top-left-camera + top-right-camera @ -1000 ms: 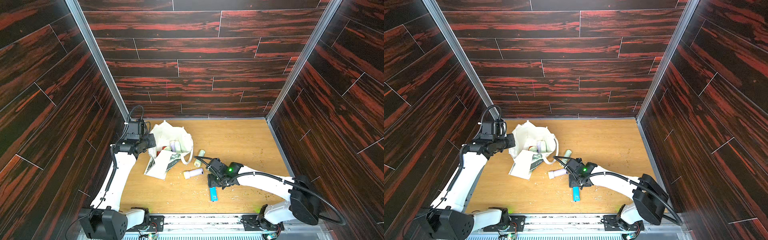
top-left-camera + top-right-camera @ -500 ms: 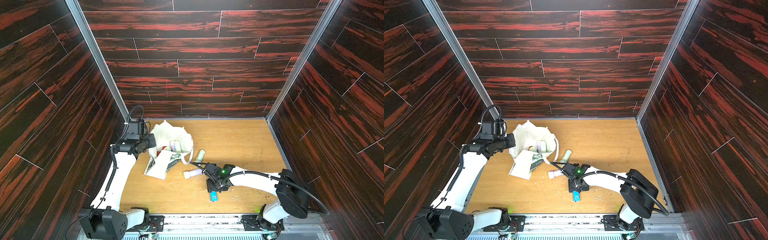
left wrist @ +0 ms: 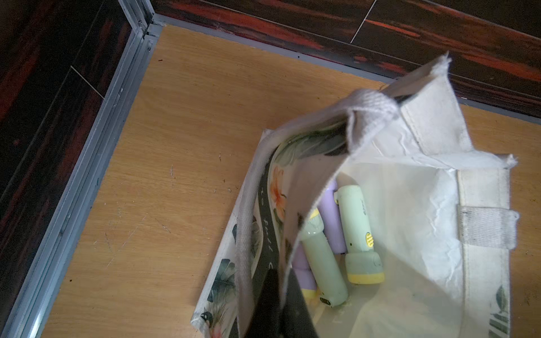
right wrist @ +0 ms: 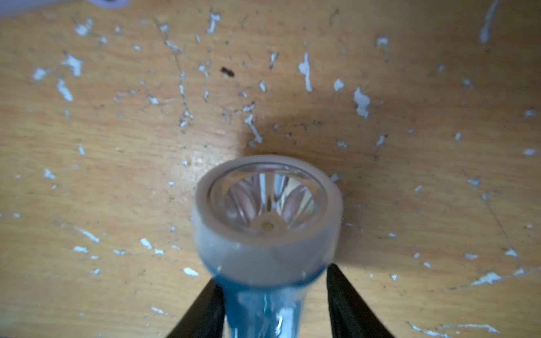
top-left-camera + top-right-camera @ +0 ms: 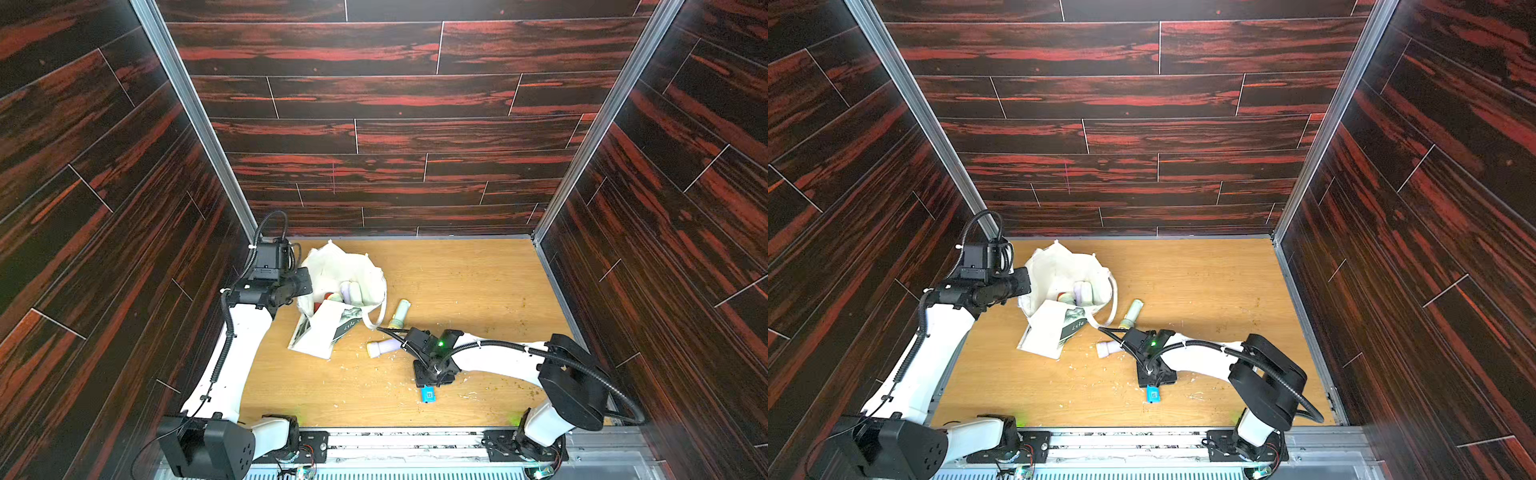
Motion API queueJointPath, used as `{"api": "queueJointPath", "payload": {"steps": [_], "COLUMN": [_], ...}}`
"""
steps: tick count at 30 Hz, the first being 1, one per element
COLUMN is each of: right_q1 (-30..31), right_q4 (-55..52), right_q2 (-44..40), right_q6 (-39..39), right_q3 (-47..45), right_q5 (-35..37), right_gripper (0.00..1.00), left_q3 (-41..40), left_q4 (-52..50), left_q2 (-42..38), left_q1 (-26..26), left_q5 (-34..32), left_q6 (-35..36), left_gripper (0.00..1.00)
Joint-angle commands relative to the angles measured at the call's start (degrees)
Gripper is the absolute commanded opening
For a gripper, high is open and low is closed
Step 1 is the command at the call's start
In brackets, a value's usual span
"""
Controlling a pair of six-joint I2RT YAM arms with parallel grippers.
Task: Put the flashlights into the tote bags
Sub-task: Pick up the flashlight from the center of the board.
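The off-white tote bag [image 5: 345, 266] [image 5: 1063, 262] [image 3: 424, 123] stands open at the back left. My left gripper [image 5: 305, 282] [image 5: 1025, 282] [image 3: 281, 270] is shut on its rim. Inside lie several flashlights, pale green [image 3: 355, 234] and lavender [image 3: 329, 216]. On the table, a pale green flashlight [image 5: 401, 311] and a lavender one [image 5: 384, 347] lie beside the bag. A bright blue flashlight [image 5: 427, 395] [image 5: 1153, 394] [image 4: 268, 210] lies near the front. My right gripper [image 5: 429, 384] [image 4: 273, 278] straddles its body; one finger touches it and a gap shows at the other.
A flat printed fold of cloth [image 5: 320, 332] lies in front of the bag's mouth. White flecks litter the wooden table [image 5: 478, 282]. Dark panelled walls close in the left, back and right sides.
My right gripper has settled over the blue flashlight and its jaws have narrowed round the body. The right arm's elbow has swung. The left arm and bag have not moved.
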Motion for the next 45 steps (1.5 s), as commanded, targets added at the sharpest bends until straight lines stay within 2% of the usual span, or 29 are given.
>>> {"api": "queueJointPath", "payload": {"steps": [1, 6, 11, 20, 25, 29, 33, 38, 45], "right_q1": [0.4, 0.4, 0.4, 0.3, 0.3, -0.7, -1.8, -4.9, -8.0], "right_q4": [-0.4, -0.3, -0.7, -0.5, -0.1, 1.1, 1.6, 7.2, 12.0], "right_q2": [2.0, 2.1, 1.5, -8.4, -15.4, -18.1, -19.3, -20.8, -18.5], "right_q6": [0.0, -0.1, 0.1, 1.6, 1.8, -1.4, -5.1, -12.2, -21.2], "right_q3": [1.0, 1.0, 1.0, 0.2, 0.1, 1.9, 5.6, 8.5, 14.3], "right_q5": [0.2, 0.4, 1.4, 9.5, 14.8, 16.0, 17.8, 12.6, 4.7], "right_gripper": [0.52, 0.48, 0.39, 0.23, 0.14, 0.00, 0.00, 0.00, 0.00], "left_q3": [-0.2, -0.2, -0.1, -0.7, -0.2, -0.9, -1.4, -2.2, -2.9], "left_q4": [-0.8, -0.8, -0.8, 0.2, 0.2, 1.8, 2.8, 4.6, 6.8], "left_q2": [-1.1, -1.4, -0.9, -0.6, -0.7, -1.0, -1.1, -1.5, -1.5], "left_q1": [0.1, 0.1, 0.1, 0.1, 0.1, 0.1, 0.1, 0.0, 0.1], "left_q5": [0.3, 0.0, 1.4, 4.1, 7.1, 10.5, 16.1, 20.4, 25.1], "left_q6": [-0.2, -0.2, -0.2, -1.1, -0.7, -0.7, -0.9, -1.6, -2.9], "left_gripper": [0.00, 0.00, 0.00, 0.00, 0.00, 0.00, 0.00, 0.00, 0.00]}}
